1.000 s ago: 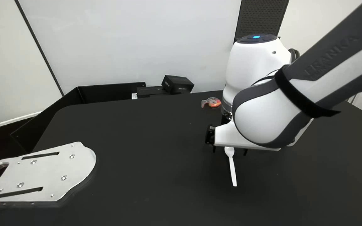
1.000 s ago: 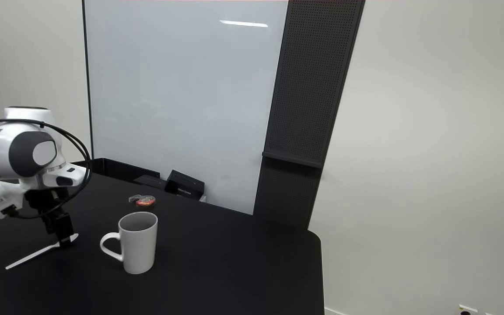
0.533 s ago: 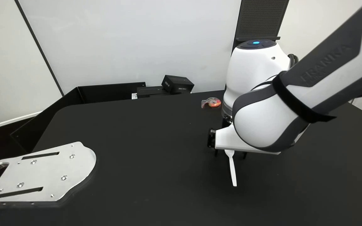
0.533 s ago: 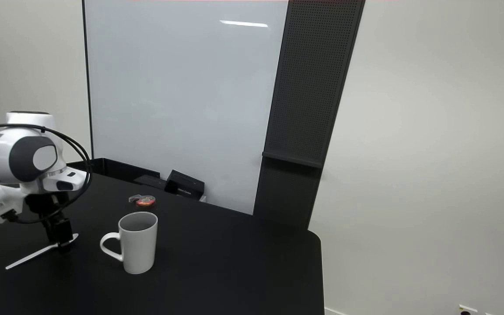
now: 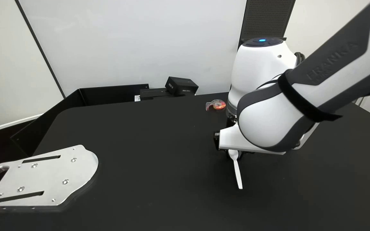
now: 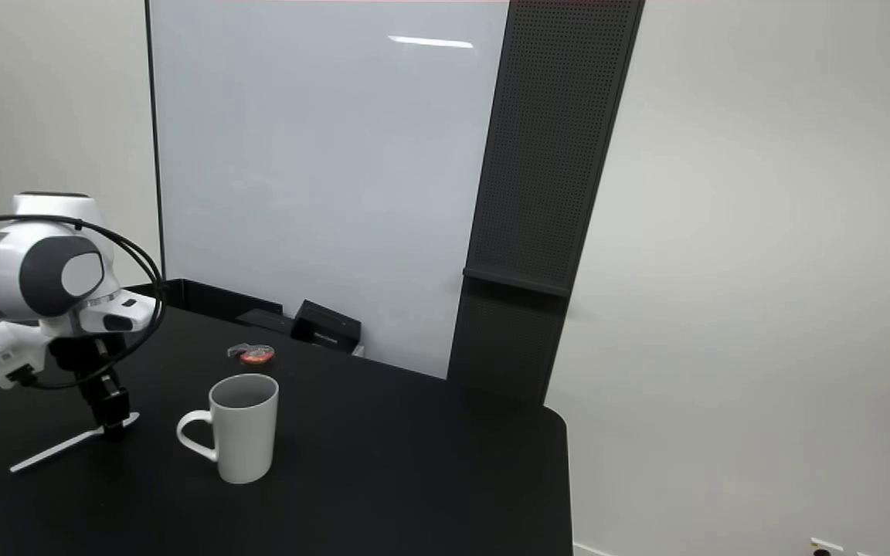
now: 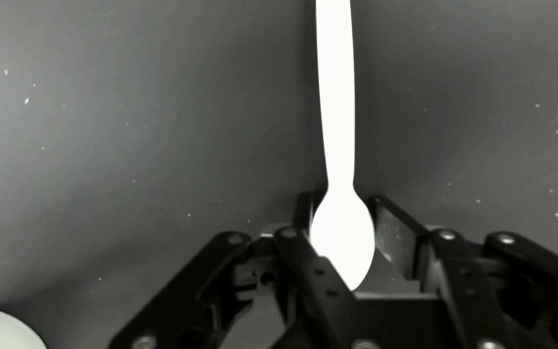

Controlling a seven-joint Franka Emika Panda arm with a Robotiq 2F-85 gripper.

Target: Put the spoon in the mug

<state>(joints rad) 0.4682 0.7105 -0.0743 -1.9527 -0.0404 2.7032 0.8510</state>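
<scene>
Black jaws, spread a second ago, now pinch the slim white plastic-looking spoon (image 7: 339, 145) by its bowl end; whether it clears the matte black desk (image 6: 414, 479) is unclear. Carrying can probably begin, towards the light-grey cylindrical mug (image 6: 246, 432), upright to the right in an exterior view.

your black table (image 6: 414, 479) has rounded far corners and pale specks (image 7: 26, 101). the white mug (image 6: 246, 440) stands upright on it, right of the white spoon (image 7: 340, 145); you cannot tell whether the spoon touches the surface. a tape dispenser (image 5: 217, 105) lies near the far edge; a slotted metal plate (image 5: 43, 179) overlaps the left edge.
</scene>
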